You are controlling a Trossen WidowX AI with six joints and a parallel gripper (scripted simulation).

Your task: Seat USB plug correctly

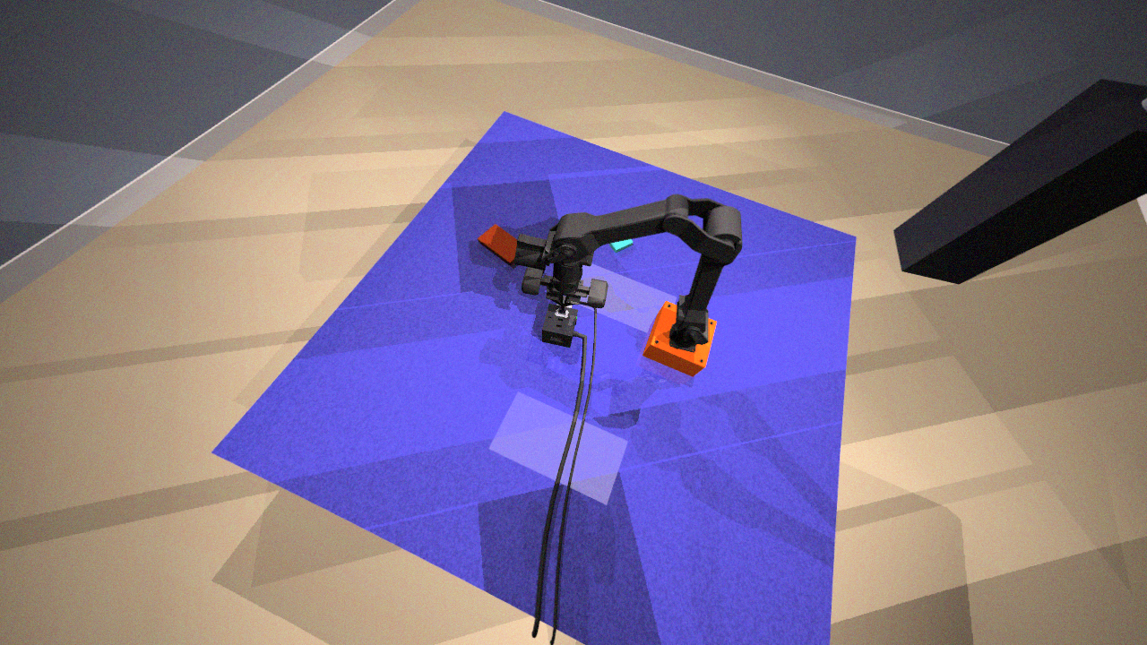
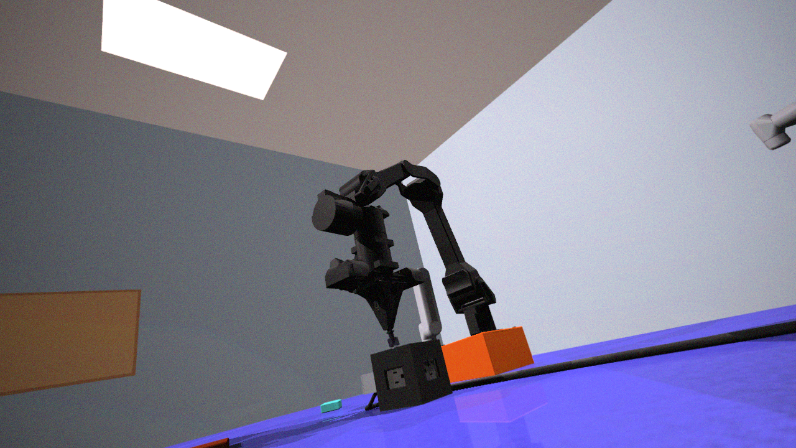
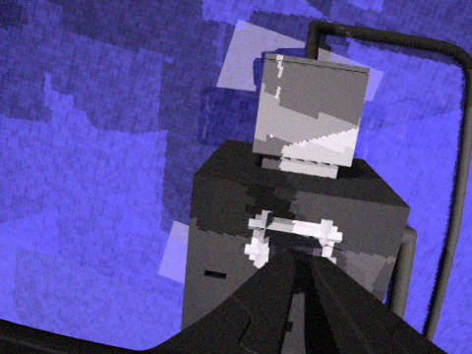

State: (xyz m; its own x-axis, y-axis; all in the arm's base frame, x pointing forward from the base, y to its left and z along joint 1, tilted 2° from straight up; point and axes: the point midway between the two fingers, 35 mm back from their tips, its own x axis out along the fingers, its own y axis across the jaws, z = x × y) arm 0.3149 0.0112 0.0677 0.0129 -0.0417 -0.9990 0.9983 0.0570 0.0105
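The black power cube (image 1: pixel 556 337) (image 2: pixel 403 394) (image 3: pixel 349 211) stands on the blue mat, with a white outline (image 3: pixel 310 227) around the socket on its top. My gripper (image 1: pixel 563 306) (image 2: pixel 390 331) (image 3: pixel 299 268) points down over the cube and is shut on the small black USB plug (image 2: pixel 392 340) (image 3: pixel 290 241). The plug stands upright at the cube's top, and a light sliver shows at its foot in the exterior view. The fingers hide much of the plug and socket in the wrist view. How deep it sits and which way round it is cannot be told.
A white block (image 3: pixel 310 108) is plugged into the cube's side. Dark cables (image 1: pixel 579 400) (image 3: pixel 454 216) run beside the cube. The arm's orange base (image 1: pixel 673 359) (image 2: pixel 470 362), a cyan block (image 1: pixel 621 245) (image 2: pixel 330 405) and a red-orange block (image 1: pixel 496 243) are also on the mat.
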